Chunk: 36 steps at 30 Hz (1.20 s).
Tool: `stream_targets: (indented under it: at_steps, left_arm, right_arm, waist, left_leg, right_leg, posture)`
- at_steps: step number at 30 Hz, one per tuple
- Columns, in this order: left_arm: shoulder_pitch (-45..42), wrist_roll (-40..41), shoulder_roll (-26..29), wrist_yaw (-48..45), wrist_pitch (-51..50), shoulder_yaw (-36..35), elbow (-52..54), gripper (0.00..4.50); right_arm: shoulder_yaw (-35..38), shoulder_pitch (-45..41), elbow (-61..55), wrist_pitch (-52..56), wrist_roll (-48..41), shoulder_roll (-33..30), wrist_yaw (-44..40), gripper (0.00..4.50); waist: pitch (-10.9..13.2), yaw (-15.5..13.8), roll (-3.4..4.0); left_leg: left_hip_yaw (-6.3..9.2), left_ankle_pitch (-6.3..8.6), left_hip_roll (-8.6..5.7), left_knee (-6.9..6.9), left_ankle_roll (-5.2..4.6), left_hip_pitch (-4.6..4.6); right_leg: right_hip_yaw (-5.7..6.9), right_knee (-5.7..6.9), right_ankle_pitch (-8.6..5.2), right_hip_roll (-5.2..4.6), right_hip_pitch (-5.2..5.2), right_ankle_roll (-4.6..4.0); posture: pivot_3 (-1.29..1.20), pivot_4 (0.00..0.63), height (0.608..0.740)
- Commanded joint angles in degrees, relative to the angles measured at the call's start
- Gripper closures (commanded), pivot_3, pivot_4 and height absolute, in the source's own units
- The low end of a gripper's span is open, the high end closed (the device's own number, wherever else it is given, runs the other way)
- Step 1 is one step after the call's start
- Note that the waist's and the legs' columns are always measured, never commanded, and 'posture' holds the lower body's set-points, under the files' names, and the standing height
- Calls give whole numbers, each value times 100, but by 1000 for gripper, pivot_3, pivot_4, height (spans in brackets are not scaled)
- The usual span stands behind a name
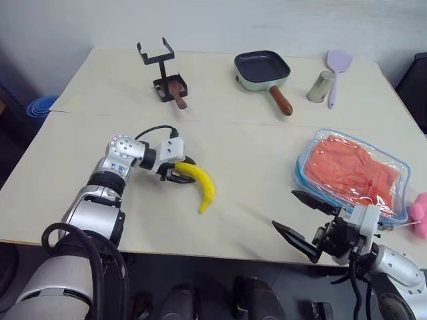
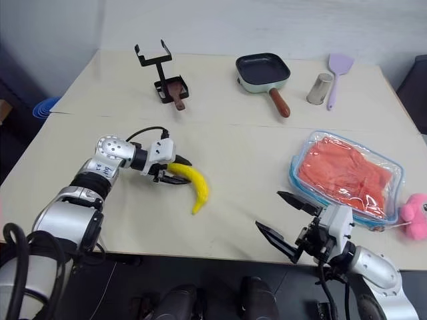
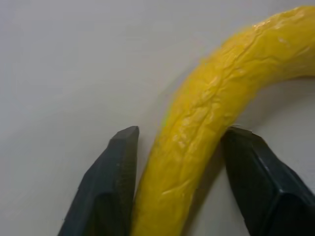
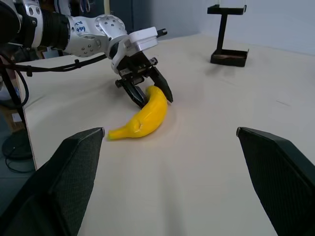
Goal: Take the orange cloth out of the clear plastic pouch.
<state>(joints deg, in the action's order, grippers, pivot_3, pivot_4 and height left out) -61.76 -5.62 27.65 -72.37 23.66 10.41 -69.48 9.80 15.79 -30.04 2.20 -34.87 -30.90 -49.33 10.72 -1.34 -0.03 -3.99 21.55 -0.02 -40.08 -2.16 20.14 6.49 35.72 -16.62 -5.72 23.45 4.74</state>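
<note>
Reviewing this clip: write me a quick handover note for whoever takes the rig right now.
Left end effector: fingers either side of one end of the banana, which lies on the table; a full grip cannot be confirmed.
Right end effector: open, empty, at the table's near edge, just short of the pouch.
Clear pouch: flat on the table's right side, orange cloth fully inside.
Done: nothing on the cloth yet.
Left: leave the banana, hold the pouch, pull the cloth out.

The left gripper (image 4: 146,93) straddles one end of the banana (image 4: 142,118).
</note>
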Motion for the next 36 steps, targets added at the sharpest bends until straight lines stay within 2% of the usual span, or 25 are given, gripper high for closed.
stream_targets:
  at_steps: [1,3,4,8,11,14,16,17,19,22,27,29,31,33,35,36]
  left_arm:
    - [538,449,330,-226,-232,-459,315,3088]
    - [1182,981,598,-92,-574,-999,1035,3710]
    - [1585,1265,728,97,-877,-1311,1558,3827]
    - [3600,2121,1111,1842,-2968,-2879,4367,3829]
    - [4932,2460,1074,3152,-4422,-4100,6320,3829]
    - [5805,2688,953,4203,-5717,-5236,7548,3829]
    - [6130,2710,892,4622,-6173,-5619,7908,3829]
    - [6230,2715,875,4749,-6305,-5710,8013,3829]
    - [6256,2782,799,4910,-6357,-5804,8086,3109]
    - [6149,2860,840,4763,-6142,-5613,7985,2291]
    - [6345,2359,1475,4231,-5165,-5115,7606,760]
    - [6441,2461,1685,3716,-4742,-5048,7597,760]
    - [6595,2767,1874,2741,-4146,-4946,7776,760]
    - [6760,3147,1970,1882,-3890,-4689,8114,403]
    - [6797,3283,2030,1550,-3847,-4427,8266,28]
    - [6762,3330,2030,1390,-3836,-4151,8392,28]
  right_arm:
    - [-190,-195,-21,-232,64,70,-209,0]
    - [-369,-454,176,-320,150,72,-399,0]
    - [-461,-586,282,-393,215,65,-515,0]
    - [-780,-1065,697,-548,316,44,-978,0]
    - [-926,-1299,1051,-625,342,40,-1290,0]
    - [-1038,-1501,1471,-791,419,50,-1589,0]
    - [-1075,-1645,1725,-857,478,102,-1648,0]
    - [-1090,-1699,1823,-890,505,122,-1661,0]
    - [-1110,-1804,2033,-970,632,134,-1660,0]
    - [-883,-1814,2208,-993,690,59,-1515,0]
    - [-128,-1519,2265,-1102,862,-320,-1140,0]
    - [249,-1369,2417,-1283,1140,-562,-951,0]
    - [647,-1357,2788,-1414,1829,-855,-331,0]
    - [670,-1426,3257,-1500,2586,-1199,138,0]
    - [602,-1512,3601,-1526,3004,-1369,469,0]
    - [554,-1590,3765,-1346,3112,-1403,607,0]
  waist:
    - [0,67,1]
    - [0,157,0]
    - [0,222,0]
    - [1,353,-1]
    - [2,272,-1]
    - [-1,141,-9]
    - [-1,78,-7]
    - [-1,55,-7]
    - [-2,1,-6]
    - [-2,-12,-7]
    - [-2,19,-7]
    - [-2,30,-5]
    - [-1,79,-3]
    - [0,135,-2]
    - [1,149,1]
    - [2,157,3]
  left_leg:
    - [-2,1,4,1,1,0]
    - [-3,0,11,3,3,-1]
    - [-3,1,15,2,5,0]
    - [13,1,31,4,19,-3]
    - [28,3,36,3,25,0]
    - [53,4,24,-1,23,-1]
    - [65,6,13,0,18,-2]
    - [78,5,1,0,17,-2]
    - [80,5,-8,1,16,-2]
    - [85,5,-14,2,16,-1]
    - [85,6,-17,9,15,5]
    - [82,6,-17,12,15,4]
    - [79,6,-17,12,15,4]
    - [72,6,-19,11,15,3]
    - [71,5,-20,11,15,1]
    - [72,4,-20,11,17,0]
  right_leg:
    - [-5,0,0,0,4,0]
    - [-15,2,0,2,6,0]
    - [-19,2,0,3,6,-1]
    - [-28,16,-6,4,12,-13]
    - [-30,16,-10,2,11,-19]
    - [-37,10,-10,-7,-5,-20]
    - [-39,4,-11,-17,-10,-20]
    - [-47,-5,-12,-24,-9,-22]
    - [-48,-6,-12,-29,-10,-23]
    - [-43,-6,-12,-35,-10,-23]
    - [-39,-4,-12,-36,-7,-23]
    - [-38,-7,-12,-36,-5,-23]
    - [-40,-8,-12,-36,-4,-23]
    - [-43,-12,-14,-43,-3,-26]
    - [-43,-12,-15,-48,-4,-29]
    - [-42,-12,-17,-48,-3,-31]
  posture:
    - [0,150,740]
    - [0,150,740]
    - [0,150,740]
    - [0,150,740]
    - [0,150,740]
    - [0,150,740]
    - [0,150,740]
    - [0,150,740]
    - [0,150,740]
    - [0,150,740]
    - [0,150,740]
    - [0,150,740]
    - [0,150,740]
    - [0,150,740]
    - [0,150,740]
    - [0,150,740]
